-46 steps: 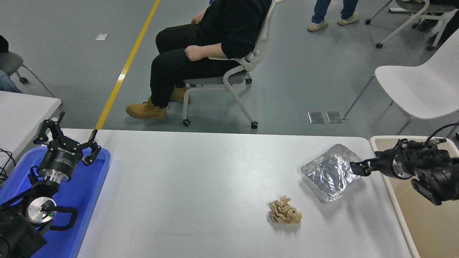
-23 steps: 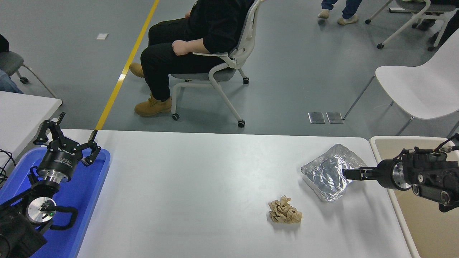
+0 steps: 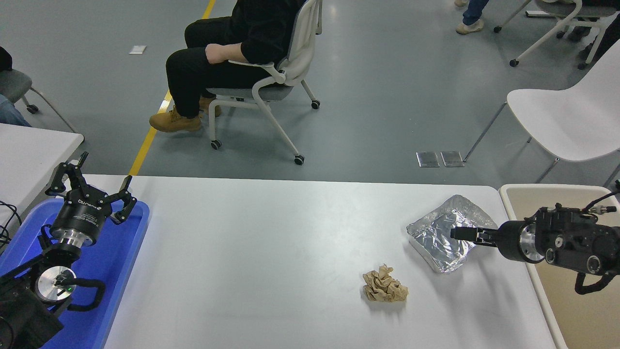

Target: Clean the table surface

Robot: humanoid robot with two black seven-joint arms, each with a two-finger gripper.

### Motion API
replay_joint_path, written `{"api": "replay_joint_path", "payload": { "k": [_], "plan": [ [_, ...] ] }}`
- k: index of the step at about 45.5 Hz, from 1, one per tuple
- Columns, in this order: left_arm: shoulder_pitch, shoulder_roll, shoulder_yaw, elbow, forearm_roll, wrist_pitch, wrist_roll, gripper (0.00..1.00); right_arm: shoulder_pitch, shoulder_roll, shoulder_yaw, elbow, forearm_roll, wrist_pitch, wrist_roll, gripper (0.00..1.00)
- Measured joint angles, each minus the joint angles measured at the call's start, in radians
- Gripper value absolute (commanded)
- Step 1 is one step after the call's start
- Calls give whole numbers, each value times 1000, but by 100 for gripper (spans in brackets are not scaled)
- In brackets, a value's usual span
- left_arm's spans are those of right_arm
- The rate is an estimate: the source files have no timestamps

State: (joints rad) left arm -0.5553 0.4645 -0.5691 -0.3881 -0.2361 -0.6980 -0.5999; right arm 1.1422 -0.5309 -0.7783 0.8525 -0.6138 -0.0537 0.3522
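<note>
Right gripper [image 3: 457, 233] farther over crinkled foil tray [image 3: 443, 232]

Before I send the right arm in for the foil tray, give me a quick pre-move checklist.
1. Right gripper over the foil tray: ok.
2. Jaws open or shut: cannot tell.
3. Tray gripped: no.
4. Crumpled brown paper apart from the tray, out of the way: ok.
5. Left gripper parked over the blue tray, jaws open: ok.
6. Table surface cleaned: not ok, both items remain.
</note>
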Motion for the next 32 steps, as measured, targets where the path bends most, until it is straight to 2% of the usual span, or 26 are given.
{"api": "replay_joint_path", "payload": {
  "k": [32],
  "plan": [
    [0,0,0,0,0,0,0,100,-58,37,5,-52,26,-10,-14,96]
  ]
}}
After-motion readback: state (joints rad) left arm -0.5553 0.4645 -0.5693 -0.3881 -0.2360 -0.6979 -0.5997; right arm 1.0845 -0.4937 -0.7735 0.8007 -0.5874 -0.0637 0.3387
